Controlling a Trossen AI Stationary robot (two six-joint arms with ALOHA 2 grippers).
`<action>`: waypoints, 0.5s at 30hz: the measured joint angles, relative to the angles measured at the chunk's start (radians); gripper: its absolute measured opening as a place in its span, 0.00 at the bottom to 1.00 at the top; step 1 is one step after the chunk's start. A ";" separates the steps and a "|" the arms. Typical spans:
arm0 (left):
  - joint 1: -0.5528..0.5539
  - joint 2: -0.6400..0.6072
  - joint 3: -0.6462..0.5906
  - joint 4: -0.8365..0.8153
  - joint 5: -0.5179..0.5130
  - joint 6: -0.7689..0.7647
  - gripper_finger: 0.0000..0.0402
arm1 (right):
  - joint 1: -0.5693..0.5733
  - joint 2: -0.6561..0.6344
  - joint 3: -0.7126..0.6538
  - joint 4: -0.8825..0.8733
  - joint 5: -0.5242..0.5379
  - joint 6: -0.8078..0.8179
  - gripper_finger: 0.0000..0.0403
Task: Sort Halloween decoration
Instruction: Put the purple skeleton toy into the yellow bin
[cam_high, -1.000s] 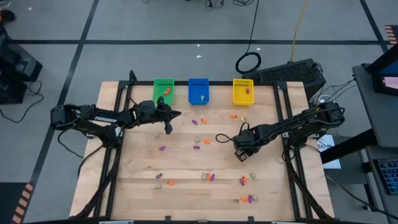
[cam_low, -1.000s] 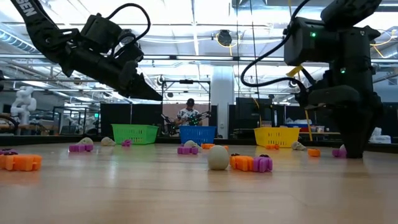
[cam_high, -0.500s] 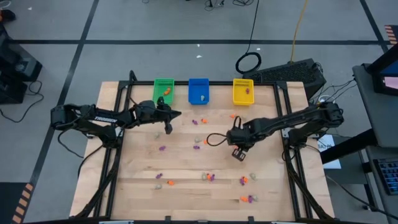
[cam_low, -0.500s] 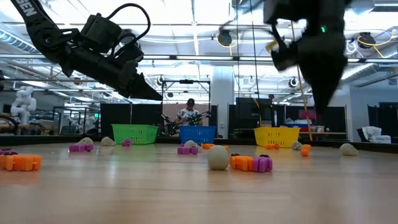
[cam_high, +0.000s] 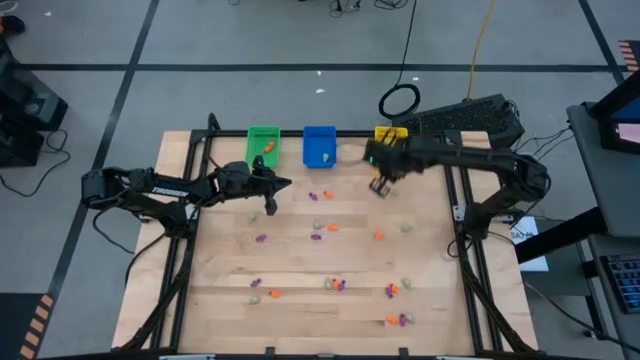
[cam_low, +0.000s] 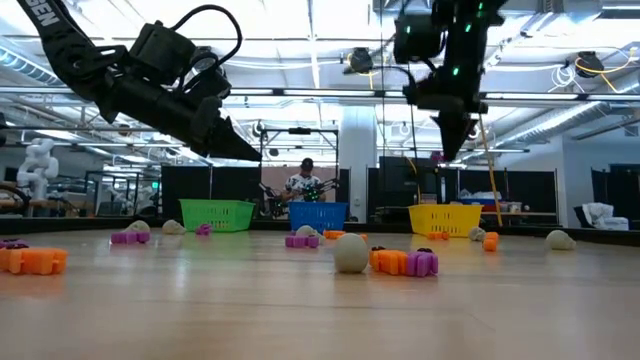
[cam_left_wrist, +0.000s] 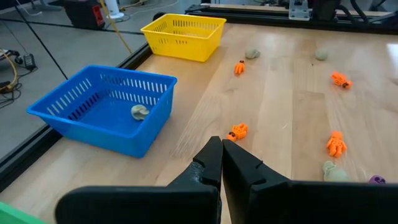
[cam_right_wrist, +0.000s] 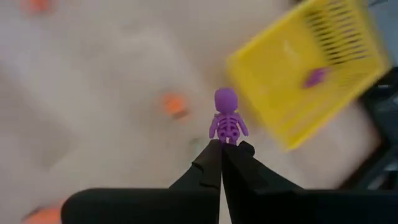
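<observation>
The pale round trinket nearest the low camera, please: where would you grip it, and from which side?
Grip the pale trinket across its round middle, from straight above. It sits low on the table, an orange trinket close on one side, so a side approach would likely nudge that.

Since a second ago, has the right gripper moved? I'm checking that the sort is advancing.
Yes. The right gripper, shut on a purple skeleton, has swung from mid-table up toward the yellow bin at the table's far edge.

A pale wooden worktop (cam_high: 300, 270) stands on a grey floor (cam_high: 250, 40) crossed by dark lines. Beyond it, ceiling strip lights (cam_low: 300, 40) and a white column (cam_low: 357, 165).
</observation>
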 joint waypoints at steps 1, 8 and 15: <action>0.000 0.000 0.000 0.000 0.000 0.000 0.03 | -0.044 0.005 0.000 0.027 0.002 -0.032 0.00; 0.000 0.000 0.000 0.000 0.000 0.000 0.03 | -0.306 0.105 -0.002 0.170 -0.100 -0.214 0.00; 0.000 0.000 0.000 -0.001 0.000 0.001 0.03 | -0.432 0.291 -0.003 0.249 -0.177 -0.321 0.00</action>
